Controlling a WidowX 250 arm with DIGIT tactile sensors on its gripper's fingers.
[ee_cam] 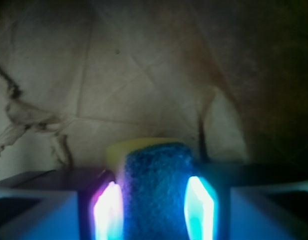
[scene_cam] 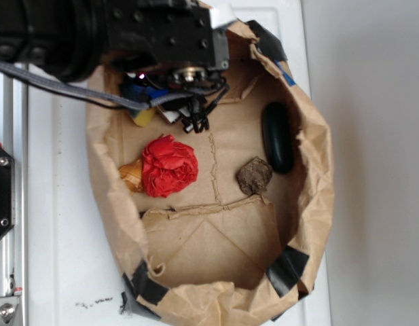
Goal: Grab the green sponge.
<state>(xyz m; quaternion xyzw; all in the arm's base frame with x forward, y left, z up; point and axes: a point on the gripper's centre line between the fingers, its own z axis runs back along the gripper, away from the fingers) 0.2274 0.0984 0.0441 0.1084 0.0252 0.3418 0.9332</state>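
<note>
White counter (scene_cam: pixel 60 224) carries a wide brown paper bag (scene_cam: pixel 318 204), its rim rolled down and patched with black tape at the corners. To the right lies a plain grey surface.

The black arm (scene_cam: pixel 94 30) reaches in from the upper left, its bulk over the bag's top-left corner, with the gripper (scene_cam: pixel 165 102) pointing down into that corner. In the wrist view the gripper (ee_cam: pixel 156 205) is clamped on the sponge (ee_cam: pixel 156 195): the scouring face sits between the two glowing fingers (ee_cam: pixel 108 212), touching both, and a strip of yellow foam shows behind its top edge. In the exterior view only a small yellow bit of the sponge (scene_cam: pixel 144 117) shows beneath the wires; the rest is hidden by the arm.

The wrist view is dim and blurred, tinted blue by the finger lights, so the sponge's green reads as blue. Behind it there is only creased paper.

On the bag floor a red ball (scene_cam: pixel 169 165) lies just below the gripper, touching an orange object (scene_cam: pixel 131 174) half hidden at its left. A brown lump (scene_cam: pixel 254 176) sits right of centre, just beside a dark oblong (scene_cam: pixel 278 137) against the right wall. The lower half of the floor is bare folded paper. The left wall stands close beside the gripper
</note>
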